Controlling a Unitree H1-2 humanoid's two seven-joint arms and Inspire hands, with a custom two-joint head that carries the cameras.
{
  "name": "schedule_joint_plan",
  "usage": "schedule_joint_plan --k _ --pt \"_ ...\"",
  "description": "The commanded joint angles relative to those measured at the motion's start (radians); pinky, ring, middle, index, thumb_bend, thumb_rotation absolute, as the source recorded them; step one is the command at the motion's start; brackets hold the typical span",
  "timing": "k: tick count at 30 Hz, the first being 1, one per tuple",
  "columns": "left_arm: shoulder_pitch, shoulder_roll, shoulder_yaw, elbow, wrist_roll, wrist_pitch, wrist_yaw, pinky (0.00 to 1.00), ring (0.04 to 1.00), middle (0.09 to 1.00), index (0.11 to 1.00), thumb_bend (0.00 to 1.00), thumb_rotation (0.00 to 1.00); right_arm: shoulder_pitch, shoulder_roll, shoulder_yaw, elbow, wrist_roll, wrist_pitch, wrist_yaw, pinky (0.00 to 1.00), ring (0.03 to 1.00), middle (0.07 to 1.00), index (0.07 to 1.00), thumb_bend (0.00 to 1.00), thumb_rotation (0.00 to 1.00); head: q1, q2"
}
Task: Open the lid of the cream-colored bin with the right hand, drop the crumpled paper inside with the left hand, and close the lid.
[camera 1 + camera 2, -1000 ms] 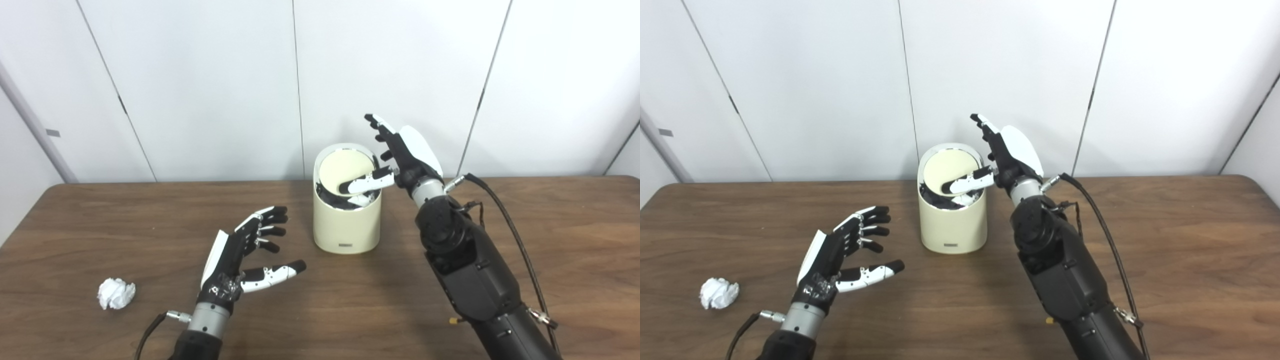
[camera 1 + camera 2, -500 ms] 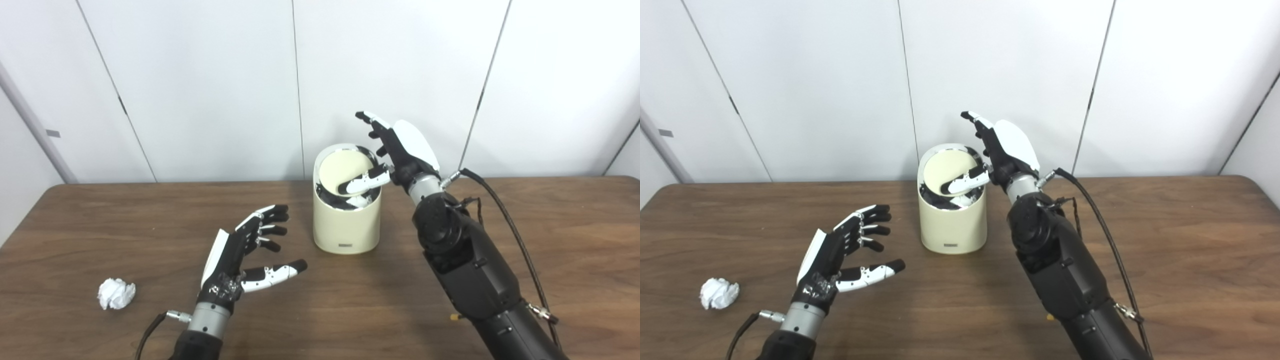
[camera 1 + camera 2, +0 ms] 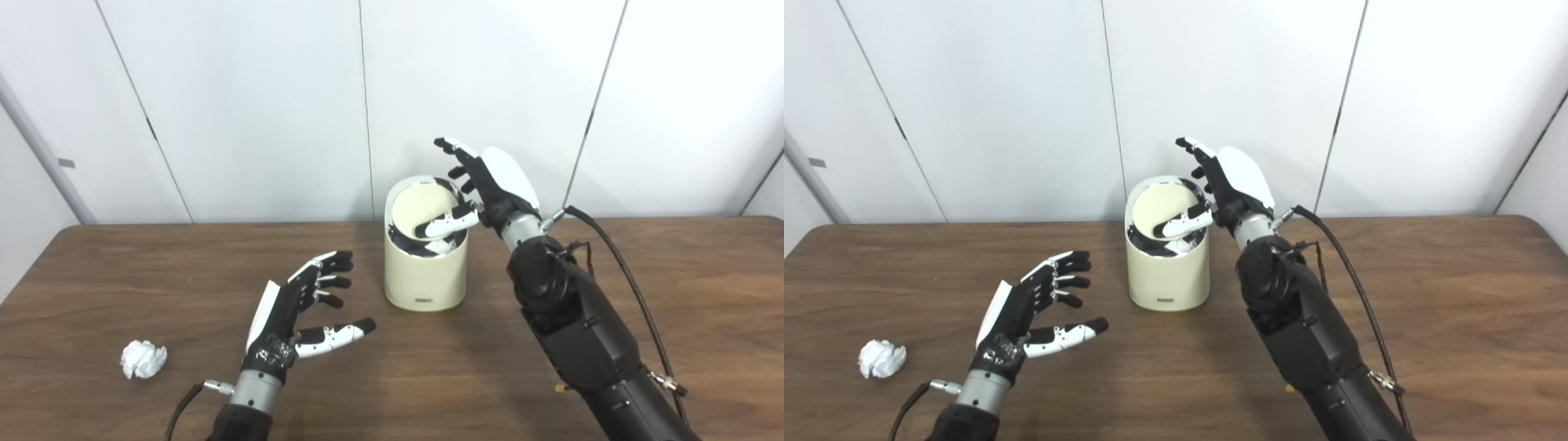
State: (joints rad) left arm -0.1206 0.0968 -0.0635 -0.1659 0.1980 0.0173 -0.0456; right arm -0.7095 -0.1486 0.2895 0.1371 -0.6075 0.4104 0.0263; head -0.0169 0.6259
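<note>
Cream lid seemingly pressed by the spread right hand; left hand hovers wide, empty.

Dark wooden counter with two things resting on it

The counter runs the full width of the view, its wood grain lengthwise, its far edge against a white panelled wall; the cream-colored bin stands upright near the far edge, about midway across; the crumpled paper lies on the bare wood toward the near left, well apart from the bin; the rounded far right corner shows in the right eye view.
</note>
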Motion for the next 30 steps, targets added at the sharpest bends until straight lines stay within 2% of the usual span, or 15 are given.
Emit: schedule_joint_plan --k 1,5,10,13,18,21,26,28,30 --pt "-0.034 0.003 0.005 -0.01 -0.003 -0.03 0.008 0.59 0.711 0.788 0.805 0.75 0.07 -0.017 -0.02 -0.018 -0.009 -0.009 0.006 0.0 0.67 0.849 0.9 0.892 0.74 0.19 -0.002 -0.001" --pt "-0.038 0.003 0.007 -0.002 -0.008 -0.04 0.007 0.59 0.708 0.783 0.803 0.76 0.09 -0.029 -0.021 -0.04 -0.029 0.004 -0.013 -0.009 0.67 0.84 0.892 0.887 0.68 0.43 -0.004 -0.004" --pt "-0.046 0.004 0.005 0.002 -0.007 -0.042 0.007 0.59 0.707 0.781 0.802 0.76 0.08 -0.033 -0.031 -0.069 -0.071 0.016 -0.025 -0.008 0.67 0.817 0.873 0.886 0.65 0.56 -0.009 -0.006" --pt "-0.05 0.004 0.003 0.005 -0.007 -0.042 0.005 0.61 0.715 0.782 0.802 0.77 0.08 -0.028 -0.036 -0.097 -0.11 0.041 -0.014 0.005 0.7 0.847 0.904 0.899 0.64 0.62 -0.01 -0.007" --pt "-0.053 0.003 0.0 -0.001 -0.007 -0.035 0.003 0.6 0.718 0.787 0.806 0.76 0.07 -0.012 -0.06 -0.145 -0.164 0.068 -0.021 0.003 0.64 0.8 0.91 0.893 0.59 0.61 -0.009 -0.006" --pt "-0.054 0.005 0.0 -0.002 -0.008 -0.033 0.002 0.61 0.726 0.789 0.808 0.76 0.07 0.009 -0.086 -0.169 -0.189 0.08 -0.029 0.003 0.59 0.763 0.884 0.884 0.61 0.63 -0.011 -0.005" --pt "-0.055 0.007 0.001 -0.001 -0.012 -0.036 0.002 0.61 0.725 0.788 0.806 0.76 0.07 0.105 -0.117 -0.225 -0.238 0.152 -0.094 -0.001 0.67 0.815 0.886 0.883 0.62 0.63 -0.01 -0.004" --pt "-0.055 0.009 0.003 -0.001 -0.013 -0.039 0.003 0.61 0.724 0.788 0.806 0.76 0.08 0.153 -0.13 -0.233 -0.261 0.163 -0.108 0.004 0.66 0.805 0.888 0.884 0.62 0.62 -0.009 -0.004" --pt "-0.056 0.011 0.004 0.001 -0.013 -0.042 0.003 0.61 0.722 0.787 0.804 0.76 0.07 0.208 -0.143 -0.232 -0.275 0.163 -0.142 0.0 0.61 0.765 0.883 0.881 0.66 0.62 -0.011 -0.002"
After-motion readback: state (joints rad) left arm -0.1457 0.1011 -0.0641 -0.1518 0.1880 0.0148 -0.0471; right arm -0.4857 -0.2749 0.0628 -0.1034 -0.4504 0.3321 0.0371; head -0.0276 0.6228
